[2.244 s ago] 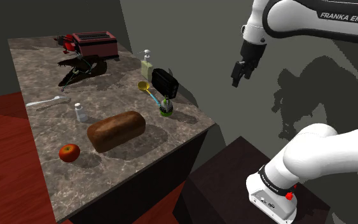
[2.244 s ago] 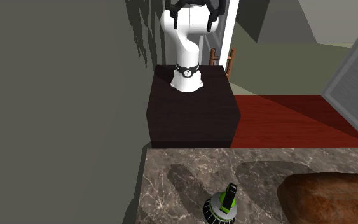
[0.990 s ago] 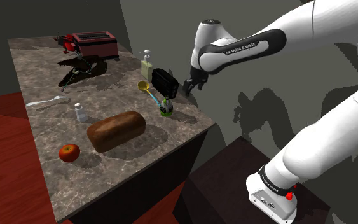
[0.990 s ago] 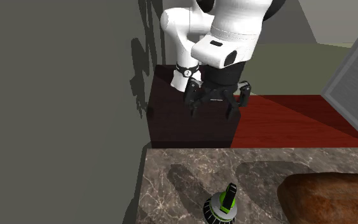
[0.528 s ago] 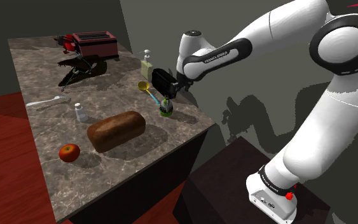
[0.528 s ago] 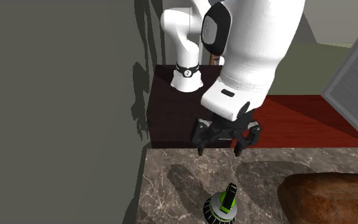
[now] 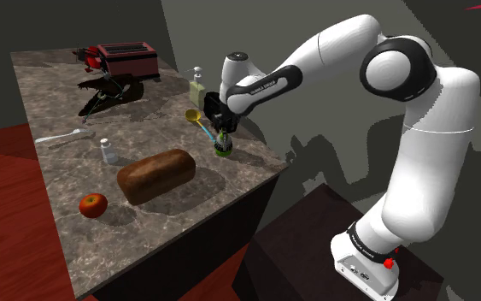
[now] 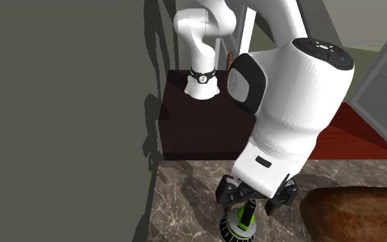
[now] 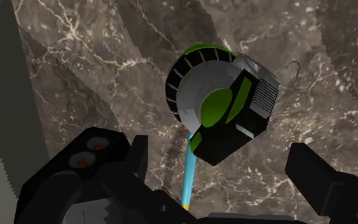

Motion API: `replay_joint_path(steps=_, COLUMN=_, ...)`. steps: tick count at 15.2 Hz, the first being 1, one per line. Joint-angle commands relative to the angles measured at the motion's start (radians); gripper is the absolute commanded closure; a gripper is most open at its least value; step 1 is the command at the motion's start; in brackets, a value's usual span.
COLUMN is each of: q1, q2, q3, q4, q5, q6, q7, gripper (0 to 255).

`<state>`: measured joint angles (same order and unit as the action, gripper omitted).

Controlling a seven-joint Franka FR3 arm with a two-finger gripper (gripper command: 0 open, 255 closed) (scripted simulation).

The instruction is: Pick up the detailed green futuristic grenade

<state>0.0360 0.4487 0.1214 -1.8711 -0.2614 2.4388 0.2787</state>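
The grenade (image 7: 222, 145) stands upright near the counter's right edge in the shoulder view. It is a black ribbed body with green bands and a grey and black cap (image 8: 240, 221). My gripper (image 7: 221, 124) hangs just above it, pointing down. In the second exterior view the gripper (image 8: 256, 203) is open, with one finger on each side of the grenade's top lever and neither touching it. In the wrist view the grenade (image 9: 219, 108) lies just ahead of the gripper (image 9: 215, 184), and the fingers (image 9: 327, 181) stand wide apart.
On the marble counter (image 7: 67, 248) lie a brown bread loaf (image 7: 155, 175), a red apple (image 7: 93, 204), a small shaker (image 7: 108, 151), a pale spoon (image 7: 59, 136), a red toaster (image 7: 127, 60), a soap dispenser (image 7: 197, 86) and a yellow scoop with a blue handle (image 9: 188, 172) beside the grenade. The dark stand (image 8: 205, 117) sits beyond the counter edge.
The arm has swung from high over the stand down across to the counter. The open gripper now hovers right over the grenade, which has not moved.
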Motion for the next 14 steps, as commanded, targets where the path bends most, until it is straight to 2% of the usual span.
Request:
replay_joint_path(steps=1, q1=0.008, q2=0.047, q3=-0.005, q4=0.040, q5=-0.009, q6=0.011, q7=0.010, gripper=0)
replay_joint_path(steps=9, q1=0.017, q2=0.106, q3=-0.018, q4=0.036, q5=-0.029, q6=0.073, q7=0.030, gripper=0)
replay_joint_path(steps=10, q1=0.016, q2=0.106, q3=-0.019, q4=0.036, q5=-0.029, q6=0.074, q7=0.029, gripper=255)
replay_joint_path(steps=14, q1=0.016, q2=0.107, q3=-0.019, q4=0.037, q5=-0.029, q6=0.074, q7=0.029, gripper=255)
